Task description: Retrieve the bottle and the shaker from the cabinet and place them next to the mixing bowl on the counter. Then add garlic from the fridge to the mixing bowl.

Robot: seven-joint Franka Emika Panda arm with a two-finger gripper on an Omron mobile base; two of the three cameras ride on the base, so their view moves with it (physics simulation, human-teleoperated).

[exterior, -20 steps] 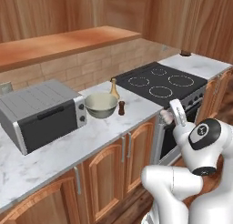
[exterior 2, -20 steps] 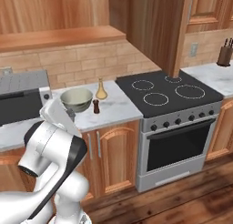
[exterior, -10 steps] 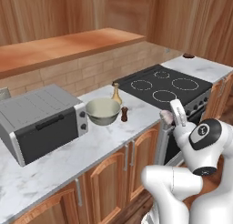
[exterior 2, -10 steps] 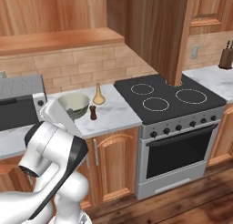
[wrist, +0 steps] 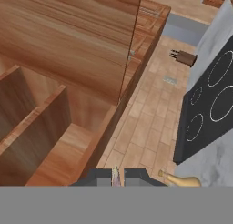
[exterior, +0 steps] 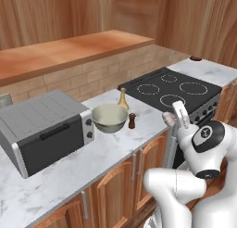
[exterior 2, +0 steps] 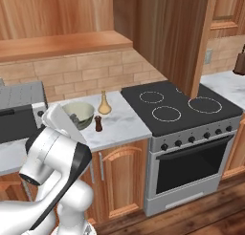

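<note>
The beige mixing bowl [exterior: 109, 118] [exterior 2: 78, 113] stands on the marble counter [exterior: 92, 157]. Just behind it is the tan bottle [exterior: 122, 99] [exterior 2: 104, 103] [wrist: 182, 180], and the small dark shaker [exterior: 132, 121] [exterior 2: 98, 123] stands beside it in front. My gripper [exterior: 172, 117] [wrist: 116, 176] is raised off the counter's front edge, to the right of the bowl. It is shut on a small pale pinkish garlic [exterior: 169, 118], which shows as a sliver between the fingertips in the hand view.
A grey toaster oven [exterior: 46, 129] [exterior 2: 19, 114] sits left of the bowl. The black stove [exterior: 176, 90] [exterior 2: 182, 110] [wrist: 214, 100] is to the right, with a knife block [exterior 2: 239, 64] [wrist: 184, 58] beyond it. Open wooden cabinet shelves [wrist: 45, 141] hang above the counter.
The whole picture has shifted in both base views, so the camera has moved with the base. The arm keeps its pose and the gripper stays shut.
</note>
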